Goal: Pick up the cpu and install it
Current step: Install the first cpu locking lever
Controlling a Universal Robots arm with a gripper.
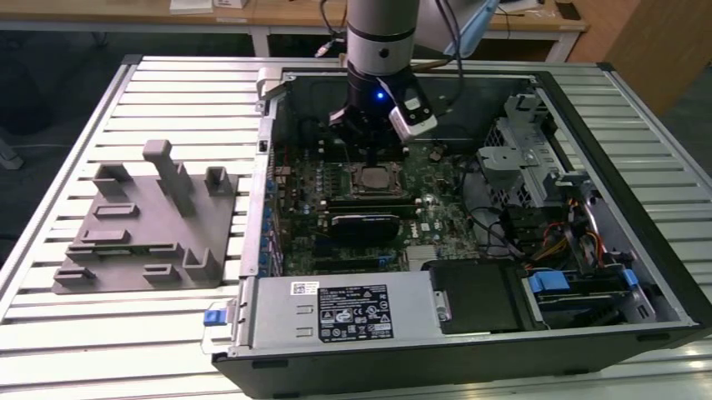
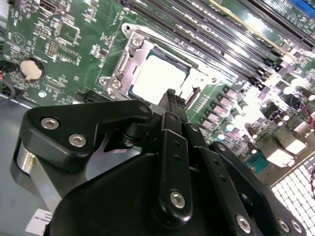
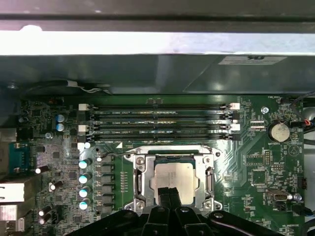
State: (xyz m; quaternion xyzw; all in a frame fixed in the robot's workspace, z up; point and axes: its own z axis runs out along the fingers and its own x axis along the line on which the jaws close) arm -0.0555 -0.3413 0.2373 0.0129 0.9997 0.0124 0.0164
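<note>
The cpu [image 1: 375,177] is a pale silver square lying flat in the metal socket frame [image 3: 140,172] on the green motherboard [image 1: 434,217] inside the open computer case. It also appears in both wrist views [image 3: 178,178] [image 2: 153,76]. My gripper [image 1: 368,157] hangs just above the socket, over one edge of the cpu. Its two black fingertips [image 3: 168,193] are pressed together with nothing between them, and in the second wrist view the gripper [image 2: 172,96] covers part of the chip.
A grey fixture block [image 1: 145,225] with upright posts stands on the slatted table at the exterior view's left. Inside the case are a silver finned heatsink [image 1: 362,223], a power supply [image 1: 333,308], a drive cage [image 1: 534,167] and cables. Memory slots [image 3: 157,123] run beside the socket.
</note>
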